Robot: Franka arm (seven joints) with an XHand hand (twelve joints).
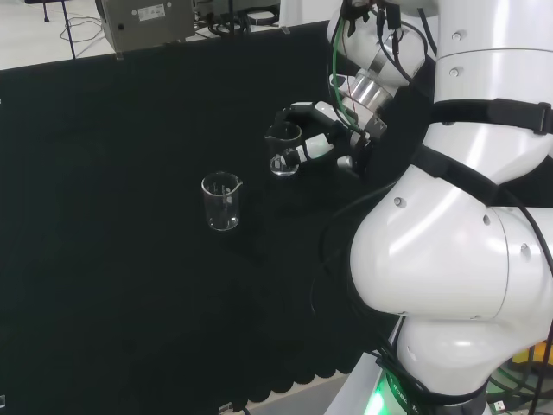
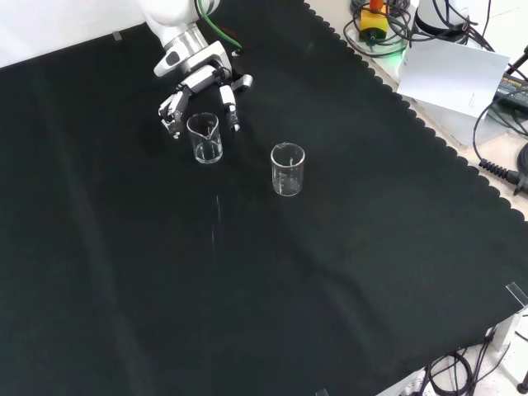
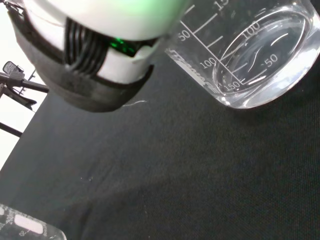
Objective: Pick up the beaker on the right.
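Broadly, one black cloth (image 1: pixel 130 259) with a scalloped edge covers the whole bench, and on it one white robot arm (image 1: pixel 458 216) with rounded links stands large at the right of the head view. At its end sits one black and white hand (image 1: pixel 324 138), which in the front view (image 2: pixel 198 87) comes in from the top. Two clear glass beakers with printed scale marks stand upright on the cloth, well apart from each other. One clear glass beaker by the hand (image 1: pixel 282 149) stands to the right in the head view and to the left in the front view (image 2: pixel 205 137); the hand's fingers (image 2: pixel 228 106) reach down on either side of it, partly curled about its upper wall, with the rim between them, though whether they press on the glass cannot be told. Its base rests on the cloth. The wrist view shows this beaker (image 3: pixel 250 55) close, its round bottom on the dark fabric. The other clear glass beaker (image 1: pixel 221 201) stands alone nearer the middle of the cloth, to the right of the first in the front view (image 2: pixel 287 169), with nothing touching it.
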